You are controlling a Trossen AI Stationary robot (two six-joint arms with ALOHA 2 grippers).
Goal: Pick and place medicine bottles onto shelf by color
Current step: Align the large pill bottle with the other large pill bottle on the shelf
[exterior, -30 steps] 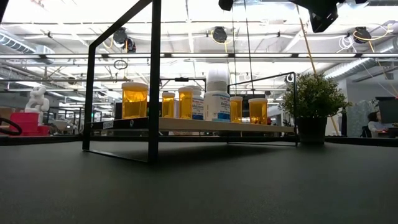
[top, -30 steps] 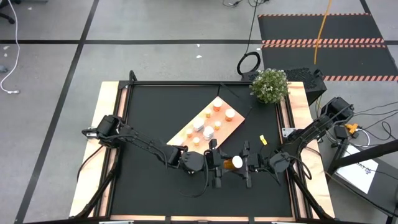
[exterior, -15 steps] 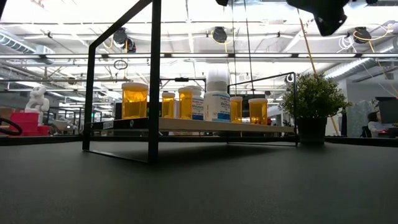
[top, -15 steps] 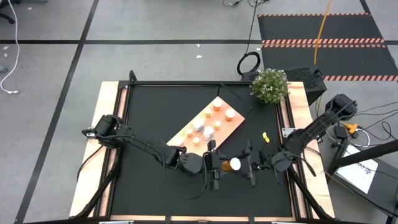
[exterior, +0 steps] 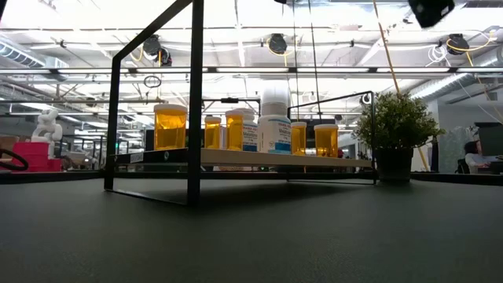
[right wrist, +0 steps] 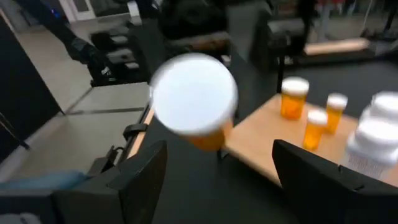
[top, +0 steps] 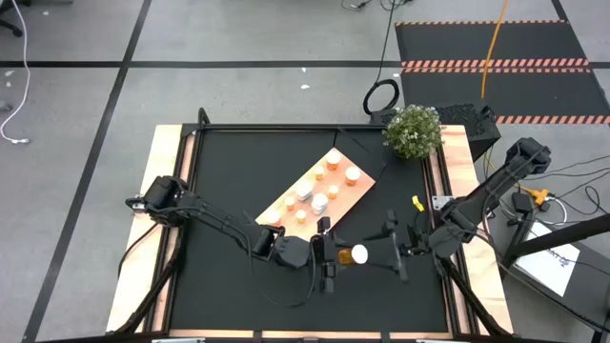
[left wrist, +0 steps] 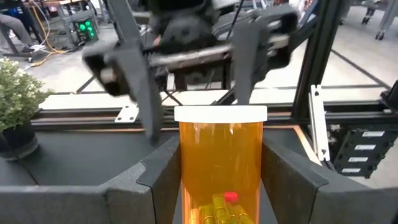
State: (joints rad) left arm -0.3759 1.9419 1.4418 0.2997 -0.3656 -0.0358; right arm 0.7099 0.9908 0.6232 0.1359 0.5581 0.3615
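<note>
An amber bottle (top: 349,254) with a white cap lies level above the black mat, in my left gripper (top: 329,255). Its cap (right wrist: 194,93) points toward the table's right edge and faces my right gripper (top: 396,250). That gripper is open and empty and stands a short way to the right of the cap. The light-wood shelf (top: 355,195) lies slantwise at the table's middle. Several amber bottles (top: 333,163) and white bottles (top: 304,191) stand upright on it. In the low view the shelf (exterior: 236,158) rests on a black frame. My left gripper pinches the bottle's amber body (left wrist: 189,168) between its two fingers, one on each side. The fingers are level, come from the table's left and lie along the bottle. The bottle is level with its cap end sticking out past the fingertips, clear of the mat.
A potted plant (top: 413,131) stands at the far right corner. A small yellow thing (top: 416,203) lies at the right edge. A black metal frame (top: 286,127) runs around the mat. Bare mat lies toward the table's near and left sides.
My right gripper has drawn back from the bottle's cap toward the table's right edge. The bottle has stayed level in my left gripper, which has kept its place.
</note>
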